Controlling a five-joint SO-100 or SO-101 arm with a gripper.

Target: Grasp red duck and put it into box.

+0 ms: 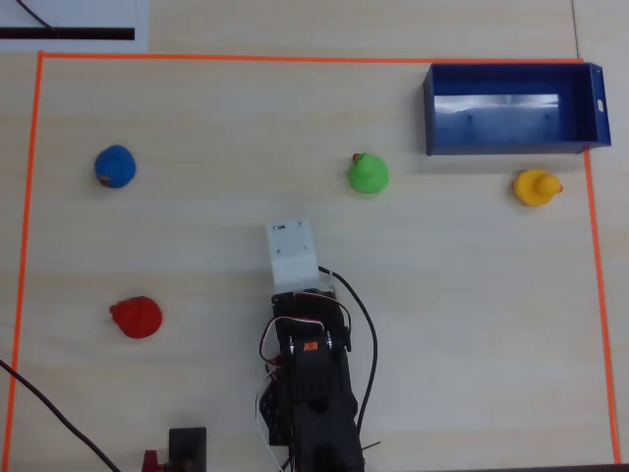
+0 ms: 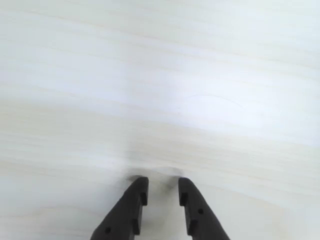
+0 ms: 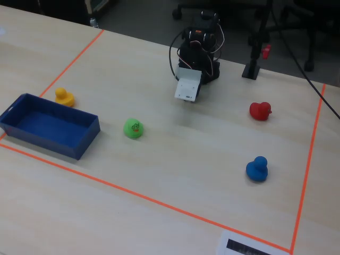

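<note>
The red duck [image 1: 136, 317] sits on the pale wood table at the lower left of the overhead view, and at the right in the fixed view [image 3: 260, 110]. The dark-blue box [image 1: 511, 147] stands at the upper right, empty; in the fixed view it is at the left [image 3: 53, 146]. My arm [image 1: 310, 383] rises from the bottom middle, with its white camera housing [image 1: 293, 254] covering the fingers from above. In the wrist view my gripper [image 2: 163, 182] hangs just over bare table, its jaws a little apart with nothing between them. The red duck lies well to the left of the arm.
A green duck [image 1: 368, 173] sits left of the box and a yellow duck [image 1: 537, 186] just below its right end. A blue duck [image 1: 115, 166] is at the upper left. Orange tape [image 1: 29, 246] frames the work area. A small black stand [image 1: 187, 447] is beside the arm's base.
</note>
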